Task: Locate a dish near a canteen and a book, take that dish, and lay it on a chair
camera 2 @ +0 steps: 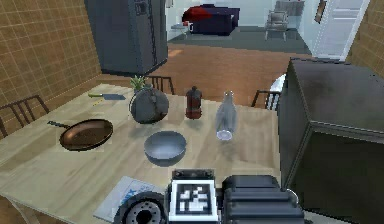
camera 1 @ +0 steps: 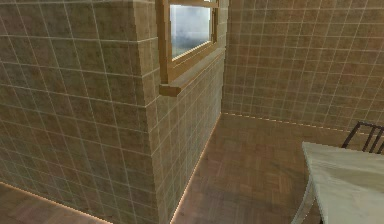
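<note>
Where the wooden table (camera 2: 60, 165) takes up the lower left of the arm side view, I see the dish (camera 2: 165, 148) just below the frame's centre. It is a round grey-blue bowl, shallow and upright, with a paler rim and a darker hollow. It stands on the tabletop, apart from its neighbours.

Above it and slightly left sits a round dark vessel (camera 2: 148, 105) with green spiky leaves at its top. A dark bottle (camera 2: 194, 102) and a clear glass bottle (camera 2: 226, 116) stand to the bowl's upper right. A brown frying pan (camera 2: 85, 133) lies to its left.

Near the bottom edge lies a flat pale thing (camera 2: 122, 195); I cannot tell whether it is a book or a sheet. At its right end is the gripper (camera 2: 142, 211), a dark round body cut off by the bottom edge, beside a white square with black marks (camera 2: 193, 197). I cannot make out its fingers, so I cannot tell how they stand or whether it holds anything.

A big dark box (camera 2: 335, 125) hides the table's right end. In the forward view's lower right corner a pale tabletop (camera 1: 345, 180) is cut off, and a dark chair (camera 1: 365, 135) is half out of frame at the right edge.
</note>
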